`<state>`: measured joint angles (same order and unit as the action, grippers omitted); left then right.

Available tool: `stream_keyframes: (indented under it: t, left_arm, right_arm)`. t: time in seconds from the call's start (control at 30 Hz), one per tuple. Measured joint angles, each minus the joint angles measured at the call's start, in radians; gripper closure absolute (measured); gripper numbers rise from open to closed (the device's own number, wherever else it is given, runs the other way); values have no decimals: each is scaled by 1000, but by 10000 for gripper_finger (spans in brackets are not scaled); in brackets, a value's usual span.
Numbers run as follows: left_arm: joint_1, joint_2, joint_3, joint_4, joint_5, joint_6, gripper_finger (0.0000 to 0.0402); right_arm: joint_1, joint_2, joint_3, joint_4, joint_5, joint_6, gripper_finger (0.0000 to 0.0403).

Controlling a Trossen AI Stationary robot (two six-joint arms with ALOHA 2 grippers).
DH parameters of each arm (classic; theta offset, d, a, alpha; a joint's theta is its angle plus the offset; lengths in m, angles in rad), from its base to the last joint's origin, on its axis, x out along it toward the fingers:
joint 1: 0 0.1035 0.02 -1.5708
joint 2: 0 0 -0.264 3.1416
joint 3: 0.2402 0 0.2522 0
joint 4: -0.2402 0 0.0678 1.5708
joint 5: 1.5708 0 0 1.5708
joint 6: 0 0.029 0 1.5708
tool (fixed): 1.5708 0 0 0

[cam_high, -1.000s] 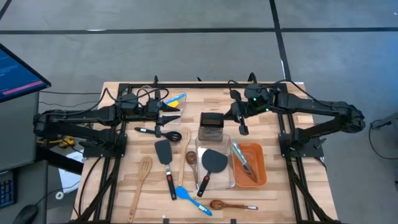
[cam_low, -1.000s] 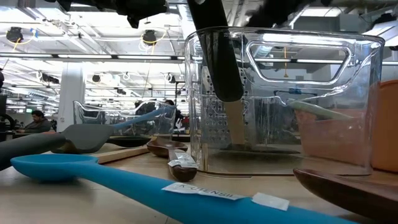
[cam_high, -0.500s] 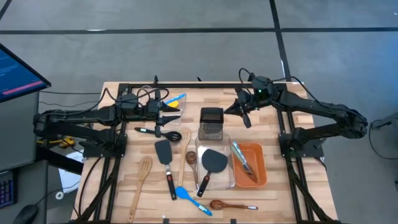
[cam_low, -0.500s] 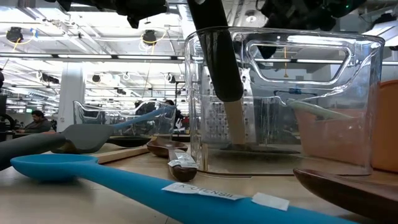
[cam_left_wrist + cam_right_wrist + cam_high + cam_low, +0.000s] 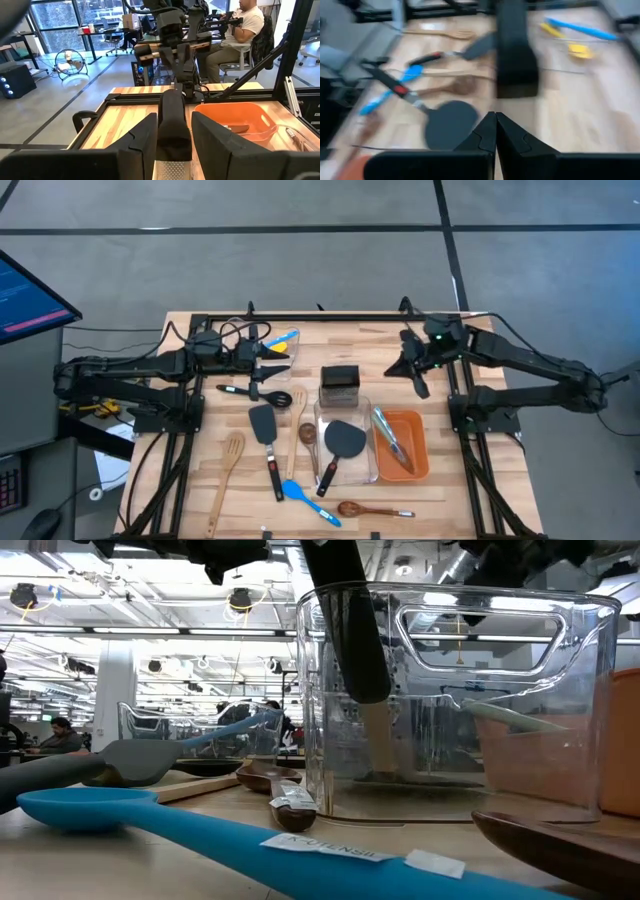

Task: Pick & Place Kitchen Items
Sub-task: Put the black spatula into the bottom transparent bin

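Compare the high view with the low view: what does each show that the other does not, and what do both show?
Only the high view shows both arms whole: the left gripper near the yellow spoon, the right gripper shut and empty above the table, and the tongs in the orange bin.

Only the low view shows the white label on the blue spoon and the room behind.

Both show the clear container holding the black turner.

Wooden table (image 5: 450,490) — utensils (image 5: 270,450), grater (image 5: 340,380), bins (image 5: 402,444).
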<state>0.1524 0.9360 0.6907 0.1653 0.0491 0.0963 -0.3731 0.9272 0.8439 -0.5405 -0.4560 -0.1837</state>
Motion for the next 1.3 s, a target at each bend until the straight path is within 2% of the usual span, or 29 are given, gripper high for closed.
stream_keyframes:
  t: [0.07, 0.2, 0.33, 0.5, 0.6, 0.87, 1.07, 1.3]
  left_arm:
    - [0, 0, 0, 1, 0, 0, 294]
    - [0, 0, 0, 7, 0, 0, 294]
    - [0, 0, 0, 11, 0, 0, 294]
    - [0, 0, 0, 16, 0, -9, 294]
    - [0, 0, 0, 17, 0, -76, 294]
    - [-15, 0, 0, -32, 4, -212, 294]
    - [-19, 0, 0, -235, 73, -256, 294]
    - [-19, 0, 0, -447, 75, -373, 294]
  right_arm:
    - [-5, -45, -18, -1, 48, -15, 402]
    - [-21, -166, -101, 54, 42, -25, 402]
    - [-33, -294, -235, 250, 49, 25, 402]
    - [-40, -395, -383, 567, 47, 121, 402]
    - [-39, -425, -439, 650, 47, 140, 402]
    - [-43, -437, -508, 635, 47, 133, 402]
    - [-44, -437, -508, 647, 47, 133, 402]
    - [-44, -437, -508, 646, 47, 133, 402]
